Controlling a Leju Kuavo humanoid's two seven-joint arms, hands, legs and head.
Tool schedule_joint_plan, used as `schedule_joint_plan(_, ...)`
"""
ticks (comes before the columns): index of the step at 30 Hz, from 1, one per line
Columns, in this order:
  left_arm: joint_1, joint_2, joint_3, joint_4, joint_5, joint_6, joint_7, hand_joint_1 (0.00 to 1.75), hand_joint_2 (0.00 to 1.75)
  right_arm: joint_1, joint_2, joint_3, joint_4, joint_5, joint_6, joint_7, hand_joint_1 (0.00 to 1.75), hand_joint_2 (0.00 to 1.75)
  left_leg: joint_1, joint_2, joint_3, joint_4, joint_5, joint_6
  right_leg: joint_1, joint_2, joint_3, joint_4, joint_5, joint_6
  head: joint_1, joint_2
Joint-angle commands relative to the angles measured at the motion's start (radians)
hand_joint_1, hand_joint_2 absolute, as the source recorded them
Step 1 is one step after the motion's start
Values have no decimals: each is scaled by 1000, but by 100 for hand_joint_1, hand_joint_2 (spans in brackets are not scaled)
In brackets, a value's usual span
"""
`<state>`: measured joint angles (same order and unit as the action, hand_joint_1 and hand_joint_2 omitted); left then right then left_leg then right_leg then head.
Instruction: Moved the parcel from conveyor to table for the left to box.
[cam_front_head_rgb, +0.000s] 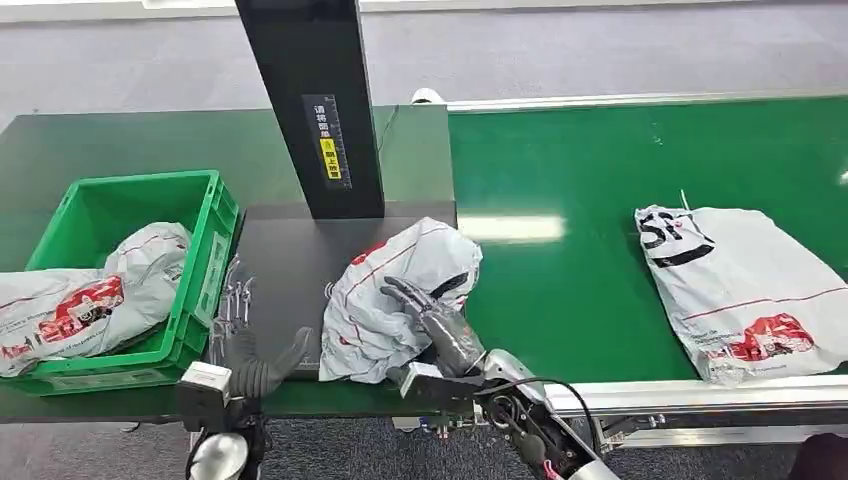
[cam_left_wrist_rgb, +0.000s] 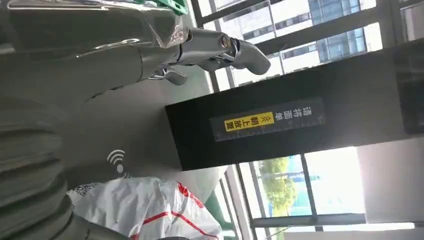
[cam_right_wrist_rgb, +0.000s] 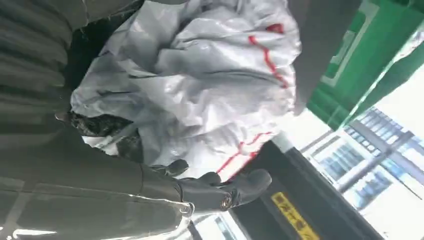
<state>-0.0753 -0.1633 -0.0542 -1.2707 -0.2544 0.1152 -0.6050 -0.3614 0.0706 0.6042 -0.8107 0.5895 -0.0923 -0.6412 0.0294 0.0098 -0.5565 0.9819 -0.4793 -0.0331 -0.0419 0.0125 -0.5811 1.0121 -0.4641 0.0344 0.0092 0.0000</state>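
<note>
My right hand (cam_front_head_rgb: 432, 322) rests against the crumpled white parcel (cam_front_head_rgb: 400, 290) from the near side, fingers open, on the dark table pad (cam_front_head_rgb: 285, 265) just left of the conveyor (cam_front_head_rgb: 600, 200). My left hand (cam_front_head_rgb: 255, 365) hangs spread and empty beside it. Left of that, the green crate (cam_front_head_rgb: 205, 250) holds bagged parcels (cam_front_head_rgb: 100, 295); another white bag (cam_front_head_rgb: 745, 290) lies well right on the belt.

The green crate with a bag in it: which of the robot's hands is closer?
The left hand is nearer, just beside the green crate. The right hand rests on the grey parcel, farther away.
</note>
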Motion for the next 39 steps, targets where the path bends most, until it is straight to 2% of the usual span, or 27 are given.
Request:
schedule_joint_plan(1, -53, -4, -6, 85, -3, -7, 3, 0, 175, 39, -16, -12, -56, 62, 4, 7, 0, 175, 0, -3, 0, -1, 1, 2, 1, -4, 1, -1, 0, -3, 0, 0)
schedule_joint_plan(7, -57, -7, -12, 90, -3, -10, 1, 0, 175, 61, -20, -40, -114, 47, -57, -50, 0, 175, 0, -3, -1, 0, 1, 2, 0, -3, 0, -1, 0, -2, 0, 0)
schedule_joint_plan(9, -53, -7, -14, 86, -3, -16, 3, 0, 175, 108, -38, -65, -248, -49, -160, -57, 0, 175, 0, -3, -1, 0, 0, 2, 1, -3, 0, -1, 0, -3, 0, 0)
schedule_joint_plan(12, -56, -3, -29, 99, -12, -23, 0, 0, 175, 136, -73, -75, -361, -181, -237, -57, 0, 175, 0, -4, -2, 0, 0, 2, 0, -4, 0, 0, 0, -3, 0, 0)
schedule_joint_plan(19, -56, -4, -31, 102, -12, -24, 0, 0, 175, 136, -81, -78, -366, -186, -233, -57, 0, 175, 0, -2, -2, 0, 0, 2, 1, -3, -1, -1, 0, -3, 0, 0)
schedule_joint_plan(20, -58, -1, -34, 105, -17, -25, -1, 0, 175, 142, -79, -81, -380, -199, -262, -57, 0, 175, 0, -2, -2, -1, 1, 2, 0, -3, -1, -1, 0, -2, 0, 0)
schedule_joint_plan(21, -60, 5, -49, 113, -36, -34, 1, 0, 175, 157, -95, -88, -441, -280, -282, -57, 0, 175, 0, -2, -2, -1, 1, 2, 1, -4, -1, -1, 0, -3, 0, 0)
schedule_joint_plan(24, -61, 13, -79, 136, -78, -56, 16, 0, 175, 192, -109, -155, -515, -326, -288, -57, 0, 175, 0, -4, -2, -1, 1, 3, 1, -5, -1, -1, 0, -3, 0, 0)
schedule_joint_plan(26, -63, 18, -98, 154, -97, -95, 32, 0, 175, 216, -100, -226, -536, -344, -266, -57, 0, 175, -1, -4, -2, -1, 1, 2, 0, -4, -1, -1, 0, -2, 0, 0)
schedule_joint_plan(28, -75, 12, -104, 192, -99, -125, 29, 0, 175, 237, -74, -340, -516, -418, -191, -57, 0, 175, -1, -5, -2, -1, 1, 2, 0, -5, 0, -1, 0, -2, 0, 0)
schedule_joint_plan(31, -164, 3, -126, 322, -233, -8, 170, 0, 175, 262, -38, -453, -486, -457, -65, -57, 0, 175, -1, -5, -2, -1, 1, 2, 0, -6, 0, -1, 0, -2, 0, 0)
schedule_joint_plan(32, -195, 5, -129, 354, -271, 31, 191, 0, 175, 265, -29, -464, -474, -466, -28, -57, 0, 175, 0, -8, -2, -2, 2, 3, 1, -9, 1, -3, 0, -4, 0, 0)
schedule_joint_plan(35, -305, 9, -152, 448, -390, 101, 271, 0, 175, 244, -1, -462, -416, -472, 70, -57, 0, 175, 0, -6, -3, 0, 1, 1, 1, -6, -1, -1, 0, -2, 0, 0)
schedule_joint_plan(37, -377, 10, -176, 529, -468, 96, 353, 0, 175, 214, 15, -448, -372, -466, 90, -57, 0, 175, 1, -5, -3, 0, 2, 2, 1, -5, -1, -1, 1, -3, 0, 0)
schedule_joint_plan(39, -383, 8, -175, 534, -469, 95, 353, 0, 175, 208, 18, -447, -366, -464, 88, -57, 0, 175, 1, -5, -3, 0, 2, 2, 1, -5, -1, -1, 2, -4, 0, 0)
